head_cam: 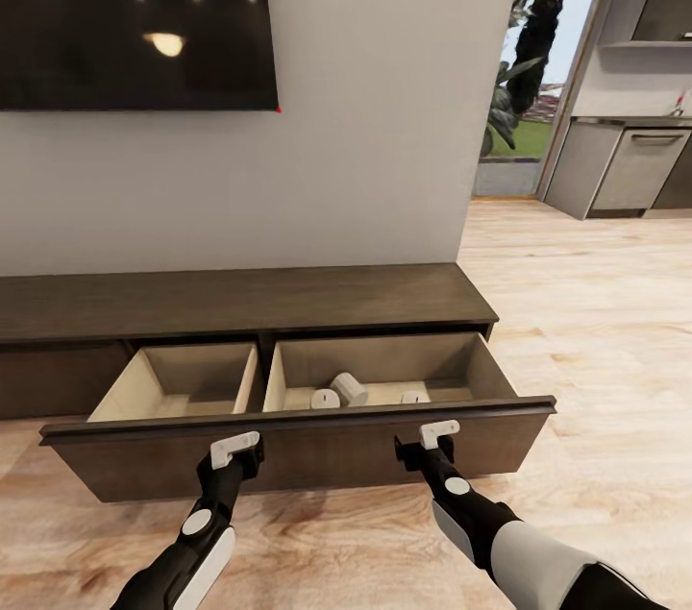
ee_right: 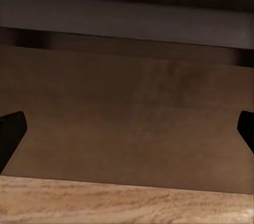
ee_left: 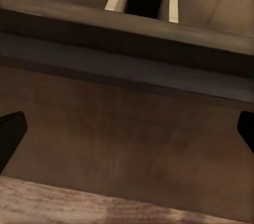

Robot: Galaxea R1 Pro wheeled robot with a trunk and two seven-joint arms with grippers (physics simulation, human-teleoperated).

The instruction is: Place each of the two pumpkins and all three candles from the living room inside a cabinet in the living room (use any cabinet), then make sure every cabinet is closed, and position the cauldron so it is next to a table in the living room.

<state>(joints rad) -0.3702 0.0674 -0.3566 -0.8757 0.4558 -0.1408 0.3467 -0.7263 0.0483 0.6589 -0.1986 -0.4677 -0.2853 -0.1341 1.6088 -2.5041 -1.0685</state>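
The long dark brown cabinet (head_cam: pixel 240 303) stands against the wall with its wide drawer front (head_cam: pixel 308 456) pulled out. The right compartment holds three pale candles: one upright (head_cam: pixel 326 399), one tipped over (head_cam: pixel 349 388), and one barely showing over the front (head_cam: pixel 410 396). The left compartment (head_cam: pixel 183 384) looks bare. My left gripper (head_cam: pixel 235 450) (ee_left: pixel 127 134) and right gripper (head_cam: pixel 438 434) (ee_right: pixel 127 134) are both open, close against the outer face of the drawer front. The pumpkins and the cauldron are out of view.
A big dark television (head_cam: pixel 135 14) hangs on the wall above the cabinet. Right of the wall, an opening leads to a kitchen with grey cupboards (head_cam: pixel 625 168) and a window with plants (head_cam: pixel 524 53). Wooden floor (head_cam: pixel 596 322) stretches to the right.
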